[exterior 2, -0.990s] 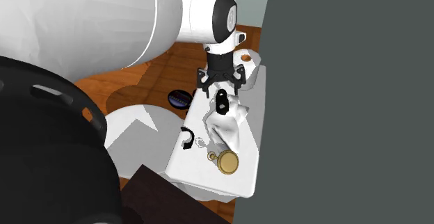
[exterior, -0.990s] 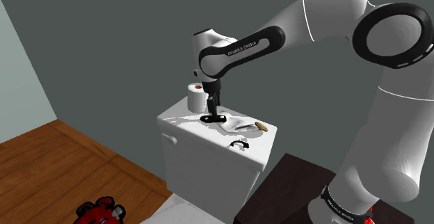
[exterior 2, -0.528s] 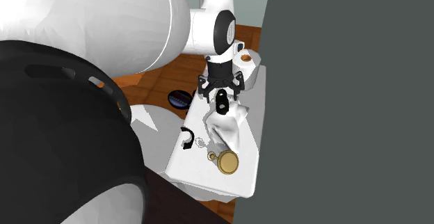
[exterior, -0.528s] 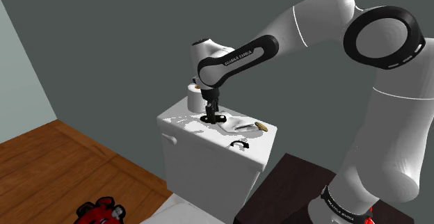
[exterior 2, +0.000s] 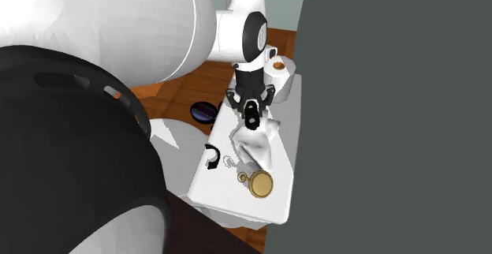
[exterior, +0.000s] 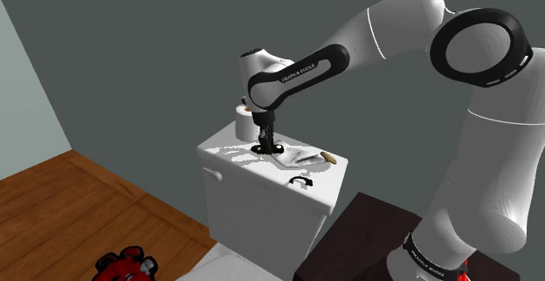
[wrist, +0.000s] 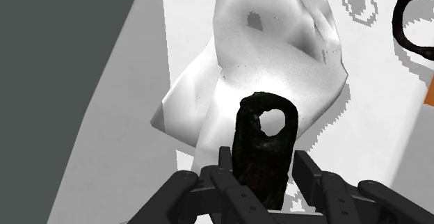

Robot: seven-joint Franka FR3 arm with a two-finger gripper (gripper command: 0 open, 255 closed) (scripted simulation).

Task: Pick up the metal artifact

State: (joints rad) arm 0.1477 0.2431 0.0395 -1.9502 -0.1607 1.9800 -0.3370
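Note:
The metal artifact (wrist: pixel 268 139) is a dark, flat piece with a round hole near its end. It lies on the white toilet tank lid (exterior: pixel 229 159), beside a crumpled white cloth (wrist: pixel 264 56). My gripper (wrist: pixel 263 172) points down at the lid and is shut on the artifact, with a black finger pressed against each side. In the shoulder view the gripper (exterior: pixel 265 141) stands upright over the artifact (exterior: pixel 272 150). In the second exterior view the artifact (exterior 2: pixel 251 118) juts out below the gripper (exterior 2: pixel 251 105).
A toilet paper roll (exterior: pixel 245 120) stands at the tank's far end. A brass round object (exterior 2: pixel 260 184) and a black curved hook (exterior 2: pixel 211 156) lie nearer the stand. A red toy (exterior: pixel 127 264) and a dark disc (exterior 2: pixel 204 112) lie on the wooden floor.
The gripper has come down onto the tank lid, and its fingers, open before, have closed on the dark artifact. Nothing else on the lid has moved.

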